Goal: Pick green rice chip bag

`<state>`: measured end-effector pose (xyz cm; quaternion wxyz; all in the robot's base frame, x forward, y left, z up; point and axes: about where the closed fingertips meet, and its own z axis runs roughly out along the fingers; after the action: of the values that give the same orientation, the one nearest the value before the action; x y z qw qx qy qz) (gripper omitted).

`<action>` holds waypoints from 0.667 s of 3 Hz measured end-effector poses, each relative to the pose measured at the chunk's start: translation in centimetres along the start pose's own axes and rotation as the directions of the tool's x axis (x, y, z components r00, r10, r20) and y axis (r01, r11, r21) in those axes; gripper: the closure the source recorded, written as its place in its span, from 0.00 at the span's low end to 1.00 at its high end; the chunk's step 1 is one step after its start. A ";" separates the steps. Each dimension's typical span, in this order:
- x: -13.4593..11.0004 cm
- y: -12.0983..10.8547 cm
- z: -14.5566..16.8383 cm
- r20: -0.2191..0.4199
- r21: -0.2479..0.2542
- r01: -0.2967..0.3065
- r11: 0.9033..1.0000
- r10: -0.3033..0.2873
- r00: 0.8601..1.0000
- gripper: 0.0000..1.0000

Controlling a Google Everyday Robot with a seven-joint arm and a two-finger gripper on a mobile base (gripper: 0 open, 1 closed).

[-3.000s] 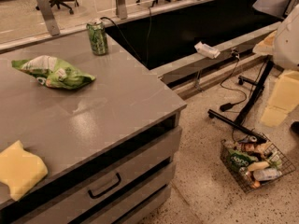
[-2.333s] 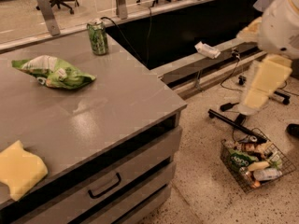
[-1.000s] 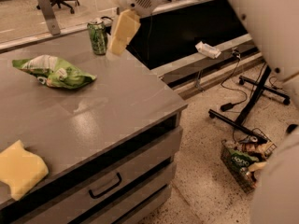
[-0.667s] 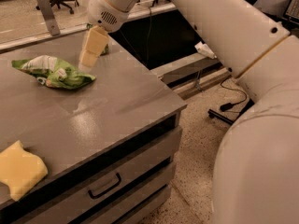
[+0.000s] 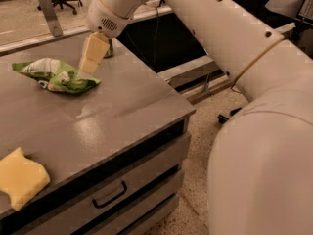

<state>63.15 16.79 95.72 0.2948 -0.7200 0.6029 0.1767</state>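
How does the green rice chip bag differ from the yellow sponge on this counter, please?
The green rice chip bag is glossy, crumpled, lime green with white patches; the sponge is matte, flat, plain pale yellow. The bag lies at the far side, with the gripper at its right end; the sponge sits at the near left edge, away from the gripper. Both rest on the grey counter.

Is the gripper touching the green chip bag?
Cannot tell. In the camera view the gripper overlaps the right end of the green rice chip bag; neither gap nor contact shows plainly.
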 end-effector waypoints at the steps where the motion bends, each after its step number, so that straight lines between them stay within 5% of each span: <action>1: 0.0 -1.1 4.8 0.012 -0.057 0.006 0.998 -0.006 1.000 0.00; 2: -0.1 -1.8 8.5 0.027 -0.100 0.006 0.995 -0.003 1.000 0.00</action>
<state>65.76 22.49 89.67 0.2668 -0.7327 0.5878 0.2156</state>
